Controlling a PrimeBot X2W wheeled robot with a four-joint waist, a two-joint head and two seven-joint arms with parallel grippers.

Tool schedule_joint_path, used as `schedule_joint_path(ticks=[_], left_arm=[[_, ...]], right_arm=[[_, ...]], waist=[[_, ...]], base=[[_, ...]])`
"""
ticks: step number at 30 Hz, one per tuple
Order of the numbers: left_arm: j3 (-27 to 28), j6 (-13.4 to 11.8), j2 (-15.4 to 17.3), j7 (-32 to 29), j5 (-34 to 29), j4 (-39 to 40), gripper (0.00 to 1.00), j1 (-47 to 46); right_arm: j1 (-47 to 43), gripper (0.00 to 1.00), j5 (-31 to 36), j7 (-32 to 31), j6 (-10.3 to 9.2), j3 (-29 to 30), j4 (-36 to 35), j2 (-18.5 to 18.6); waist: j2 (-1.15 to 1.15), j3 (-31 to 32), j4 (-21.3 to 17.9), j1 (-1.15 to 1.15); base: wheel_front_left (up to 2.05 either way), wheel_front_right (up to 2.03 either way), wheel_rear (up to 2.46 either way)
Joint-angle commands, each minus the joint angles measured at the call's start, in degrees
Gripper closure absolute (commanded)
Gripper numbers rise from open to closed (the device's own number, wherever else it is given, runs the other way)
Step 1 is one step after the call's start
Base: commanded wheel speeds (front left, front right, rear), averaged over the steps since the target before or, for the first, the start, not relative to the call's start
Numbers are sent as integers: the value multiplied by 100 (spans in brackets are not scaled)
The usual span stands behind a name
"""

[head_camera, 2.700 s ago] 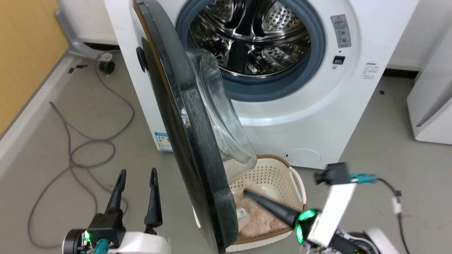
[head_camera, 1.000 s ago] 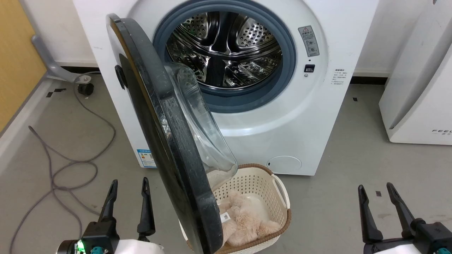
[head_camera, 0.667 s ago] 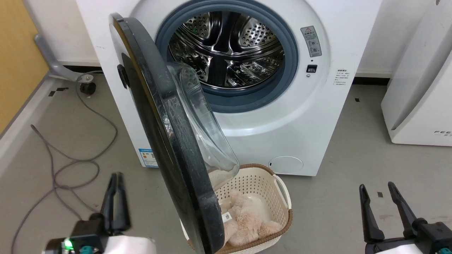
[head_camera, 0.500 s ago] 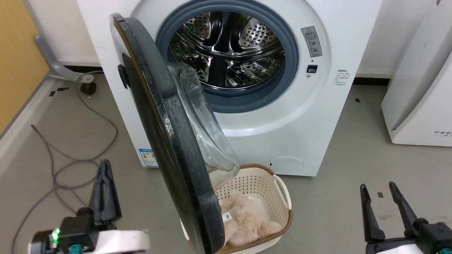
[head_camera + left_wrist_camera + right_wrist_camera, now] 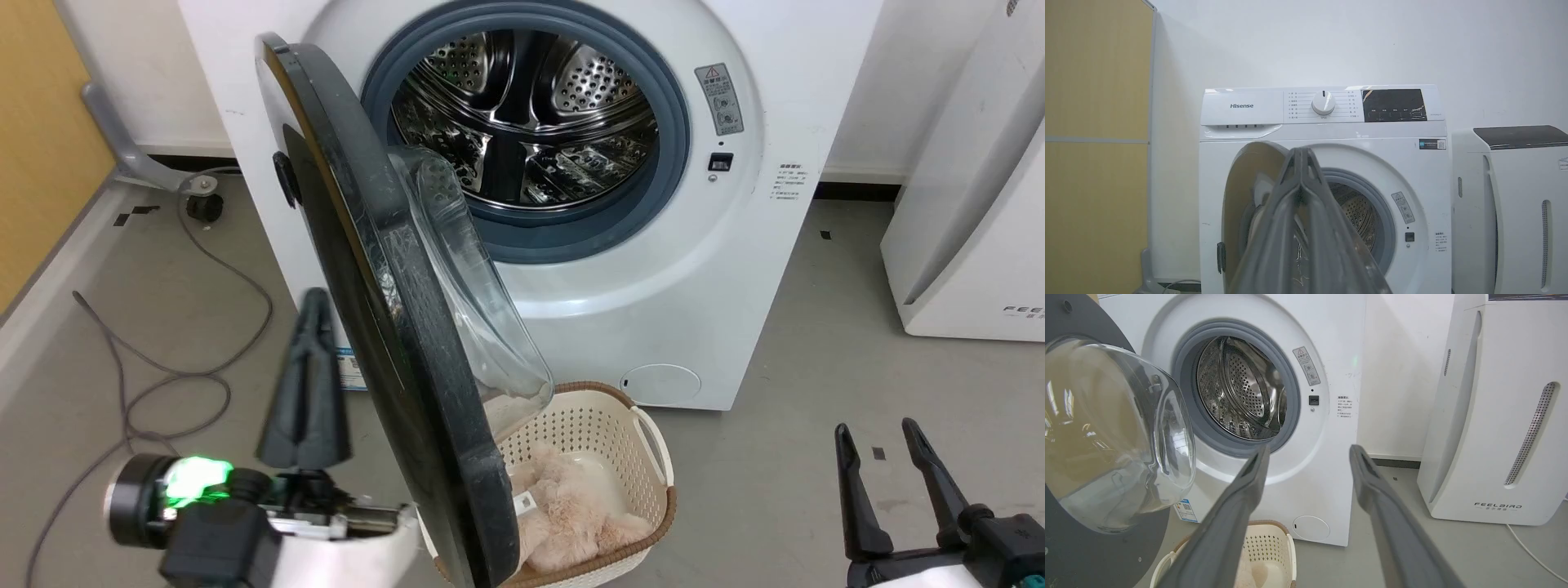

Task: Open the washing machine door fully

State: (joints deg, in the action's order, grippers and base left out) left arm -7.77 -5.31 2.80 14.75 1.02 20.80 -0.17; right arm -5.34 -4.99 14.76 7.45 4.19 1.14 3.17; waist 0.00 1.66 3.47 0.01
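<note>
**Door half open, left pincer closing in on it**

Nearest the camera, the left pincer (image 5: pixel 315 310) stands at the lower left, blurred, its two fingers pressed together with nothing between them. At the lower right the right pincer (image 5: pixel 875 429) has its fingers spread and empty over bare floor, well apart from the door.

Between them, on the floor at the machine's front edge, a cream basket (image 5: pixel 588 412) holds a pale plush toy (image 5: pixel 571 514). It sits under the door's lower rim.

The washing machine door (image 5: pixel 400 327) shows edge-on, hinged at the machine's left side and standing about halfway out. Its glass bowl faces right and its glossy outer face faces left. The left pincer is just beside that outer face; I cannot tell whether it touches.

The step in hand looks like widening the door, which is not yet fully open. Pressing on the outer face would close it. So the next move probably calls for bringing the shut fingers round the near rim to the inner side, then sweeping left.

Behind stands the washing machine (image 5: pixel 653 310), its steel drum (image 5: pixel 522 122) exposed. A white appliance (image 5: pixel 963 245) is at the far right.
</note>
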Motion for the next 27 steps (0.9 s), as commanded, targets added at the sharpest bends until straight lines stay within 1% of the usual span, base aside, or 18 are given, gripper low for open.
schedule_joint_path(ticks=[1, 7, 13, 18, 23, 24, 25, 27], left_arm=[[-101, 32, 8, 25, -37, 65, 100, -79], [-683, 134, 8, 25, -76, 217, 100, -118], [-1345, 240, 8, 25, -52, 193, 100, -92], [-1834, 351, 8, 25, -41, 15, 100, -36], [-2204, 494, 8, 25, -46, -233, 100, 22], [-2272, 526, 8, 25, -48, -290, 100, 38], [-2451, 617, 23, 25, -64, -474, 100, 90], [-2532, 654, 47, 25, -69, -598, 100, 136]], right_arm=[[-58, 0, 39, 24, 3, -3, -34, -29], [-60, 0, 46, 24, 3, -11, -24, -29], [-69, 0, 46, 24, 3, 2, -23, -29], [-68, 0, 53, 24, 3, -15, -26, -29], [-53, 0, 52, 24, 3, -23, -27, -29], [-51, 0, 51, 24, 3, -22, -27, -29], [-46, 0, 45, 24, 3, -19, -23, -29], [-42, 0, 42, 24, 3, -26, -21, -29]], waist=[[0, -1, -5, -1], [0, 7, -19, -1], [0, 12, -13, -1], [0, 11, 23, -1], [0, 6, 69, -1], [0, 4, 80, -1], [0, -1, 113, -1], [0, -7, 128, -1]], base=[[0, 0, 0], [0, 0, 0], [0, 0, 0], [0, 0, 0], [0, 0, 0], [0, 0, 0], [0, 0, 0], [0, 0, 0]])
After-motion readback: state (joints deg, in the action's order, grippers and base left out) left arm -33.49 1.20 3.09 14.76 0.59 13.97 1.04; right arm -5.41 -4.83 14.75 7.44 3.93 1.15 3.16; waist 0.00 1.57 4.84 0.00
